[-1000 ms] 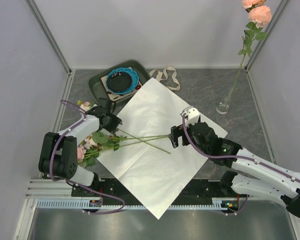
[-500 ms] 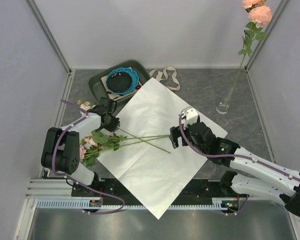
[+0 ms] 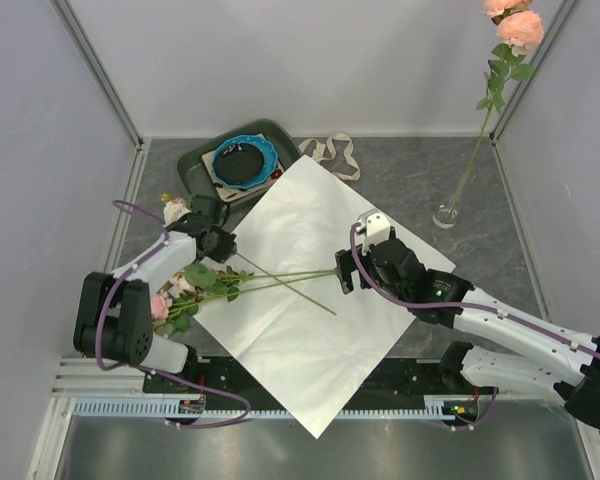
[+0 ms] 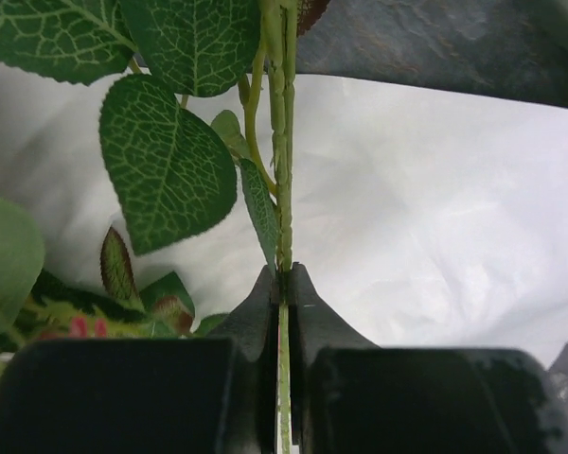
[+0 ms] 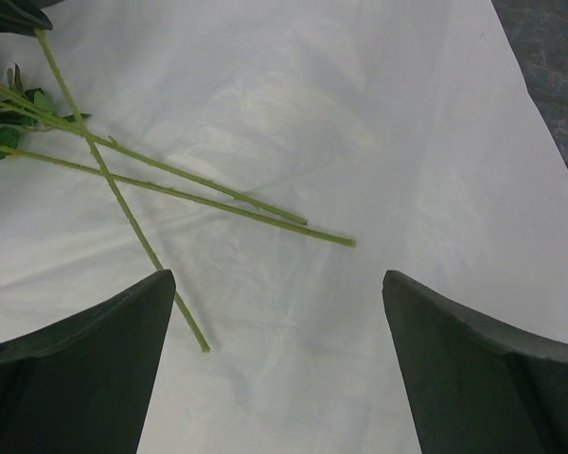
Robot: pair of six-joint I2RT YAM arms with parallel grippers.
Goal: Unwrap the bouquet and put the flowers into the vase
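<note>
We see the paper (image 3: 310, 215) spread flat as a white diamond on the grey desk (image 3: 400, 170), with the flowers (image 3: 198, 278) lying across its left corner. Their long axis runs left to right. The pink and cream heads and the leaves bunch off the paper's left edge beside the left arm, and the bare cut ends point right. Two stems lie nearly side by side, and a third stem (image 3: 290, 288) crosses them on a slant from upper left to lower right.

The left claw (image 3: 218, 244) sits over the leafy end, and its fingers (image 4: 312, 317) are pinched fully together on a thin green stem that runs straight ahead between them, past broad leaves. From above we cannot tell which stem this is. A cream rose head (image 3: 174, 210) sits just beside this claw.

The right claw (image 3: 342, 275) hovers over the paper at the cut ends with its jaws spread wide, holding nothing. In its wrist view the stem tips lie on the paper ahead of the two fingers.

The vase (image 3: 446, 214) stands on the desk just off the paper's right corner, well apart from the lying flowers. It holds one pink rose (image 3: 520, 28) whose long stem points toward the far right corner. A loose ribbon (image 3: 330, 152) lies beyond the paper's far corner, next to a grey tray (image 3: 194, 166).
</note>
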